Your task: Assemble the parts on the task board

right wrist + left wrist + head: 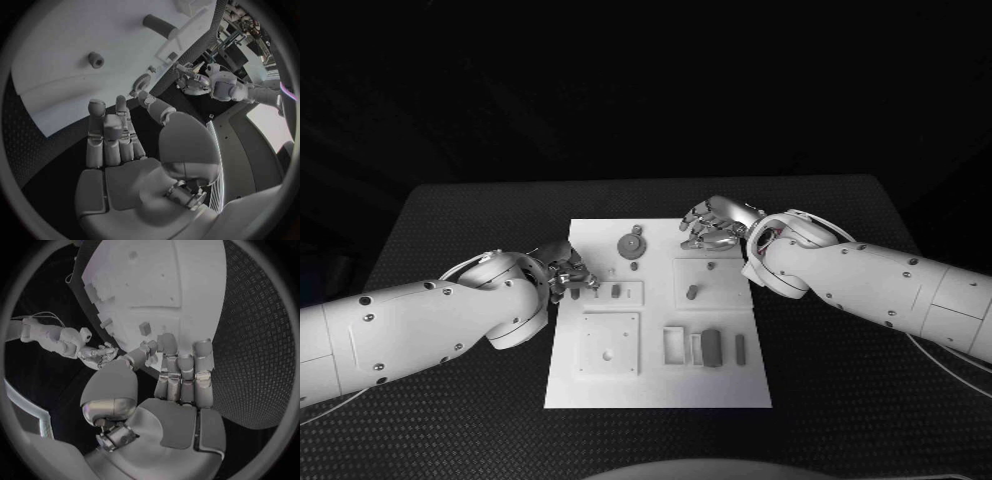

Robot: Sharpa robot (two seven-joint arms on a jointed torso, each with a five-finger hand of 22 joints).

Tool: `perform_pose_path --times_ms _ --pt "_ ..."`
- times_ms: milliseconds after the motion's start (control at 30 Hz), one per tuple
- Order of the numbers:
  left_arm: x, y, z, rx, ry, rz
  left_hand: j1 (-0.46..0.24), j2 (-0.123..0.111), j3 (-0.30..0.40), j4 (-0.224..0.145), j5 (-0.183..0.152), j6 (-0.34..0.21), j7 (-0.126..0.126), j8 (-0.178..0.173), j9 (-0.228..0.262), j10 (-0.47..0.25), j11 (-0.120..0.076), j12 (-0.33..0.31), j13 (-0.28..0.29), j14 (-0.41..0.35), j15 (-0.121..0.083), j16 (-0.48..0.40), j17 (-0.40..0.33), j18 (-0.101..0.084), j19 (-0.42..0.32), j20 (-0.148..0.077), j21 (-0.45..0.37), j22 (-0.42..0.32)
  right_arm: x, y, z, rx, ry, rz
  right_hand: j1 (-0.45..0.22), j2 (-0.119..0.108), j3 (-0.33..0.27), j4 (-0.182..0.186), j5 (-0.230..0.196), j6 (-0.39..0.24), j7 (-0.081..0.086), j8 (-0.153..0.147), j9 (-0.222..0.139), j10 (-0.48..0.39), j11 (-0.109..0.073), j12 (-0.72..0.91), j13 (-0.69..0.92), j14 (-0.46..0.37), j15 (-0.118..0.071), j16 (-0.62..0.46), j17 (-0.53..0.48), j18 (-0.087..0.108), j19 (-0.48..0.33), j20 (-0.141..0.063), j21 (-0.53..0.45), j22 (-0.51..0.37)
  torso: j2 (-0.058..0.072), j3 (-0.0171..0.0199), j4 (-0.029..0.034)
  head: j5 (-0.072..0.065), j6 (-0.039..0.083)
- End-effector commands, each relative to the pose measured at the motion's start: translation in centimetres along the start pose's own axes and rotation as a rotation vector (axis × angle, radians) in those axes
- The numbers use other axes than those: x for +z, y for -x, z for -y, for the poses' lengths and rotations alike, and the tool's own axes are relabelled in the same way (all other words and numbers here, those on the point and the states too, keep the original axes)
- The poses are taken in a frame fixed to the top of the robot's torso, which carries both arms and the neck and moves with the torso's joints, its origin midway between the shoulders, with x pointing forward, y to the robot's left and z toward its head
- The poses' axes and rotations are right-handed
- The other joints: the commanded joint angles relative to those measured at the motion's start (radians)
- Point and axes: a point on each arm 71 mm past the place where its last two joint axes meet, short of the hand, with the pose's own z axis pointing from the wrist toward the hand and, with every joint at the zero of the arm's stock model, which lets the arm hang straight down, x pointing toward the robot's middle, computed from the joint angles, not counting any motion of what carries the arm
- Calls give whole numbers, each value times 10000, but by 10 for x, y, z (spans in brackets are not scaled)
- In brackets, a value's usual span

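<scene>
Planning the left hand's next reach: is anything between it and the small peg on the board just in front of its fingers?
Nothing visible. The left hand hovers at the task board edge, and the peg stands ahead of its fingers over bare board, in the wrist view.

The 2 white arms reach in from the sides and bend toward the middle. The left hand is at the end of the left arm. Its fingers are side by side and bent a little, and it holds something small. The right hand is at the end of the right arm. Its fingers are close together and point forward. Its palm is bare. The hands are well apart.
</scene>
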Motion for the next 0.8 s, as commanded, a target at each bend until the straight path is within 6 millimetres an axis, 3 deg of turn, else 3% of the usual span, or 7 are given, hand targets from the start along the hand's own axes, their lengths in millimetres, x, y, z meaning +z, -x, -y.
perform_pose_path --times_ms 33,333,800 --pt "1 -3 2 399 -55 -127 -52 107 121 47 28 820 -288 50 7 -266 -309 68 -22 577 -572 51 -21 560 435 -367 42 217 0 -1 -2 -6 95 -70 -4 -9 9 8 12 -2 52 49 -15 -2 59 45 15 -81 -17 -40 -14 589 21 -64 -39 204 0 0 3 18 -6" --pt "2 -4 1 662 -48 -22 -101 111 163 16 16 839 -300 65 17 -249 -321 113 -54 609 -584 69 -46 567 463 -379 63 213 0 -1 -1 -8 92 -65 -7 -8 7 8 11 -1 52 51 -15 -2 60 46 15 -81 -16 -41 -14 589 20 -63 -39 204 2 1 -3 20 -29" --pt "3 -6 3 1108 -31 -277 -476 98 226 317 -61 996 -383 172 79 -121 -403 344 -196 766 -665 195 -128 585 624 -441 185 212 0 -1 -1 -9 93 -60 -17 -4 3 11 10 -1 53 53 -16 -2 61 47 16 -85 -15 -42 -15 589 17 -59 -40 203 2 1 -4 14 -38"
